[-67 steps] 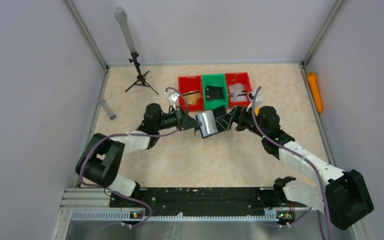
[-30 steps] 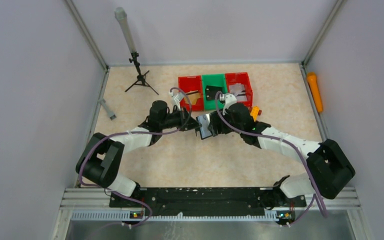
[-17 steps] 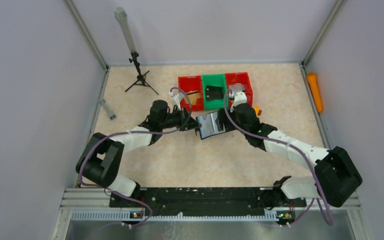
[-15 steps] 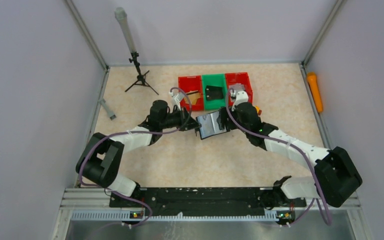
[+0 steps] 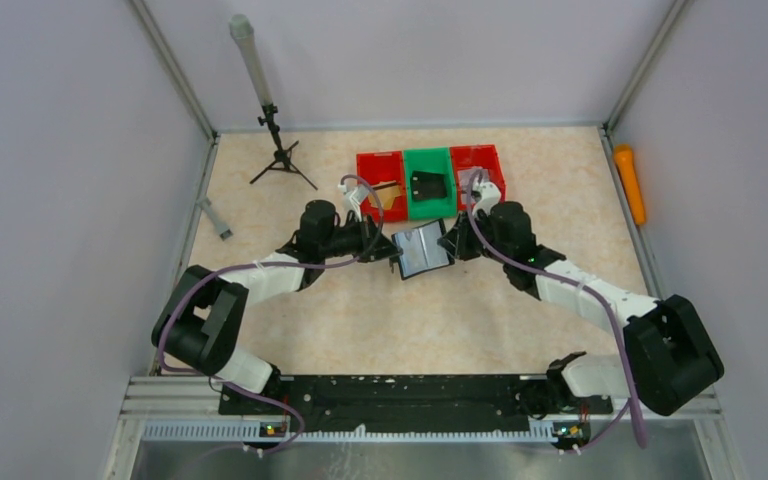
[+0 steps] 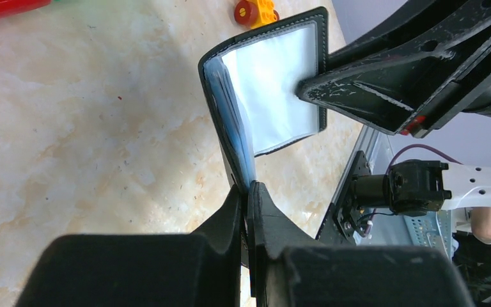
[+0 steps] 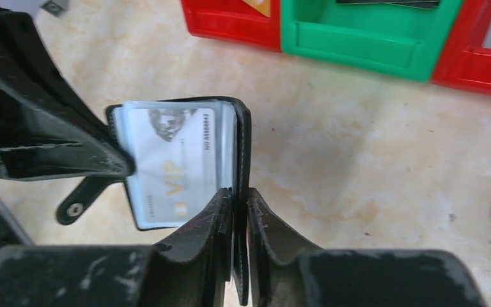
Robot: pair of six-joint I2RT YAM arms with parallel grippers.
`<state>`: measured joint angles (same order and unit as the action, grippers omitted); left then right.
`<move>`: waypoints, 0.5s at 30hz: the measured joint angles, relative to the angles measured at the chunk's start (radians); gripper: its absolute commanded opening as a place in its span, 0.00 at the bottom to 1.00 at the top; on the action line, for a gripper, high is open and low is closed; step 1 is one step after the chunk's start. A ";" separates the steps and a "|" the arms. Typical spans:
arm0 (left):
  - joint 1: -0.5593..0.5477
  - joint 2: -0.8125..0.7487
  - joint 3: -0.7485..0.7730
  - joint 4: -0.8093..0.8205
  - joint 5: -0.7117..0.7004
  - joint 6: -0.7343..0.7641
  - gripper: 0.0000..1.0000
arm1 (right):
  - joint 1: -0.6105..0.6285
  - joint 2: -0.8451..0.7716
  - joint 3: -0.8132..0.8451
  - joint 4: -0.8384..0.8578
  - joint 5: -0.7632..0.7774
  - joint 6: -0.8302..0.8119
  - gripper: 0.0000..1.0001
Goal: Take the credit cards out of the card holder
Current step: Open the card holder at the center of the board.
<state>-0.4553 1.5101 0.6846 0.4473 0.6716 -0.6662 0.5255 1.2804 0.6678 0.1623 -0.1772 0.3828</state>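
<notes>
- Table (image 5: 460, 320): beige marbled top, walled on three sides; bears everything listed here.
- Row of three bins at 12 o'clock from the table's middle: red bin (image 5: 363, 190), green bin (image 5: 430, 212), second red bin (image 5: 498, 165), set side by side. Their contents are too small to name. They are probably the places where removed items go.
- Tripod (image 5: 280, 155): stands at 11 o'clock. Orange cylinder (image 5: 628, 185): lies at 2 o'clock by the right wall. Neither looks to be part of the job.
- Left gripper (image 5: 385, 243): clenched on one cover of the card holder, at its 9 o'clock in the top view. Its purpose appears to be an anchor, so the holder cannot follow when a card is drawn.
- Right gripper (image 5: 457, 243): at the holder's 3 o'clock, pinched on the edge of the opposite cover; its wrist view shows black cover between the fingers. Its purpose appears to be spreading the holder and baring the sleeves.
- Card holder (image 5: 422, 250): black, opened like a book between the two grippers, at 6 o'clock from the green bin. It is apparently lifted off the table, with the pale shiny inside facing up.
- Card (image 7: 169, 166): pale, marked VIP, seated inside the holder; not yet out.
- Closing tab (image 7: 77, 201): hangs loose at the holder's 7 o'clock in the right wrist view.
- Toy brick (image 6: 256, 11): orange and yellow, on the table beyond the holder.
</notes>
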 measured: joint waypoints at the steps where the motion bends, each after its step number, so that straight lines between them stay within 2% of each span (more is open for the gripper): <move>1: 0.000 0.000 0.000 0.001 0.000 0.000 0.01 | -0.004 0.000 0.000 0.012 -0.027 0.005 0.02; 3: 0.000 0.000 0.000 0.004 0.001 -0.001 0.09 | -0.014 0.000 -0.002 0.034 -0.070 0.015 0.00; 8: 0.000 0.005 0.000 0.026 0.013 -0.012 0.45 | -0.040 0.000 -0.034 0.086 -0.140 0.048 0.00; 11: 0.000 0.010 0.000 0.039 0.021 -0.019 0.58 | -0.065 0.000 -0.064 0.114 -0.192 0.078 0.00; 15: 0.000 0.018 0.000 0.055 0.022 -0.021 0.65 | -0.089 0.000 -0.080 0.153 -0.258 0.119 0.00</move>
<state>-0.4553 1.5284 0.6846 0.5022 0.6933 -0.6868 0.4366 1.2804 0.5877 0.3149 -0.4351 0.5018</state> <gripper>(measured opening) 0.606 0.022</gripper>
